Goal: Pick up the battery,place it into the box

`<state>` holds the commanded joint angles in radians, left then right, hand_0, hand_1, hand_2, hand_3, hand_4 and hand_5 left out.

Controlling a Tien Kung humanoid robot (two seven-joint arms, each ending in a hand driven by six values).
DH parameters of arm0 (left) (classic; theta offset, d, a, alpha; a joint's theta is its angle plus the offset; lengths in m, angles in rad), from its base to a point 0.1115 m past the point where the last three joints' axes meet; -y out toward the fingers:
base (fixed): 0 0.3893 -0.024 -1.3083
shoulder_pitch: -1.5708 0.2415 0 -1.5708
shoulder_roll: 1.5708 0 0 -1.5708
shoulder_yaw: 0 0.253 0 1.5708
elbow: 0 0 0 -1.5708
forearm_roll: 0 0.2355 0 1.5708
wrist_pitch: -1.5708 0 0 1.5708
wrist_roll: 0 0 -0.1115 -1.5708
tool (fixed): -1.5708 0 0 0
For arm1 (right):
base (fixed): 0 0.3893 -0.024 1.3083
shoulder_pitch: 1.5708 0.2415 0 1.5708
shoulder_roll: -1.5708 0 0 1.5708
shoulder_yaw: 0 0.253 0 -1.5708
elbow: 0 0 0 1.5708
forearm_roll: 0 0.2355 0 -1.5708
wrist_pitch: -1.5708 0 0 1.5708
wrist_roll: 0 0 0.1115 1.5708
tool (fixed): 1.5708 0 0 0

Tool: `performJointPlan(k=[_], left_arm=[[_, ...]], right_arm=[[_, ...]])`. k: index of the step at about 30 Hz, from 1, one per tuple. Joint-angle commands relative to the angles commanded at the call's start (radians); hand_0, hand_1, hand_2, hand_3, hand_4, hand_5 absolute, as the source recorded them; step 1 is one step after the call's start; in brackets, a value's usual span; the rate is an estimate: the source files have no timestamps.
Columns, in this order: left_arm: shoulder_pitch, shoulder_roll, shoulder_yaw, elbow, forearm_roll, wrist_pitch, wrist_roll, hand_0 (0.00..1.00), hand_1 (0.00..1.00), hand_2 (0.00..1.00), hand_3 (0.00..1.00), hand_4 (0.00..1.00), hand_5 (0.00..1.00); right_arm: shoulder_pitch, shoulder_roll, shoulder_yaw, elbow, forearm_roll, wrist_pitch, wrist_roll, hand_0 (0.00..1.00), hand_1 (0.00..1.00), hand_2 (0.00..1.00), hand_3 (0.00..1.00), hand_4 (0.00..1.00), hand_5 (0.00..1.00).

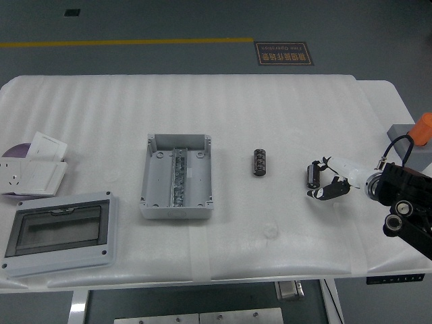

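Observation:
The battery (259, 163) is a short dark cylinder lying on the white table, right of centre, with its long axis pointing away from me. The box (177, 177) is an open grey housing with a metal rail down its middle, left of the battery. My right hand (327, 181) reaches in from the right edge and hovers just above the table, a short way right of the battery, with its fingers either side of a second one. Its fingers (312, 174) are loosely spread and hold nothing. The left arm is out of view.
A grey lid with a dark window (59, 232) lies at the front left. A white socket plate and papers (32, 172) sit at the far left. A grey block with an orange cap (418, 135) stands at the right edge.

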<state>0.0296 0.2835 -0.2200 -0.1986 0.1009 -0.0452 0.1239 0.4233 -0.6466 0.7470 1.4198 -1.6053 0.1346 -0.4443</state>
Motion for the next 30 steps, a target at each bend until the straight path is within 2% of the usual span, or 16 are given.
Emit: performJointPlan(k=[14,15,20,21,30], left_arm=[[-0.002,0.0,-0.007,-0.001,0.009,0.002,-0.002,0.623,0.648,0.518,0.547,0.619,0.34],[-0.002,0.0,-0.007,-0.001,0.009,0.002,-0.002,0.623,0.648,0.518,0.547,0.619,0.341],[-0.003,-0.001,-0.01,-0.002,0.014,0.003,-0.002,0.623,0.648,0.518,0.547,0.619,0.341],[-0.003,-0.001,-0.01,-0.003,0.014,0.003,-0.002,0.623,0.648,0.518,0.547,0.618,0.341],[-0.004,-0.001,-0.013,-0.003,0.019,0.004,-0.003,0.623,0.647,0.518,0.548,0.619,0.342]], right_arm=[[0.026,0.005,-0.045,-0.013,-0.008,-0.061,0.025,0.318,0.458,0.794,0.879,0.791,0.38],[0.026,0.006,-0.05,-0.016,-0.009,-0.063,0.027,0.298,0.44,0.704,0.823,0.753,0.368],[0.029,0.008,-0.072,-0.031,-0.008,-0.067,0.033,0.298,0.44,0.704,0.823,0.753,0.368],[0.029,0.009,-0.076,-0.032,-0.007,-0.068,0.033,0.279,0.419,0.609,0.711,0.56,0.228],[0.034,0.008,-0.095,-0.037,-0.011,-0.08,0.044,0.277,0.416,0.576,0.701,0.529,0.209]])
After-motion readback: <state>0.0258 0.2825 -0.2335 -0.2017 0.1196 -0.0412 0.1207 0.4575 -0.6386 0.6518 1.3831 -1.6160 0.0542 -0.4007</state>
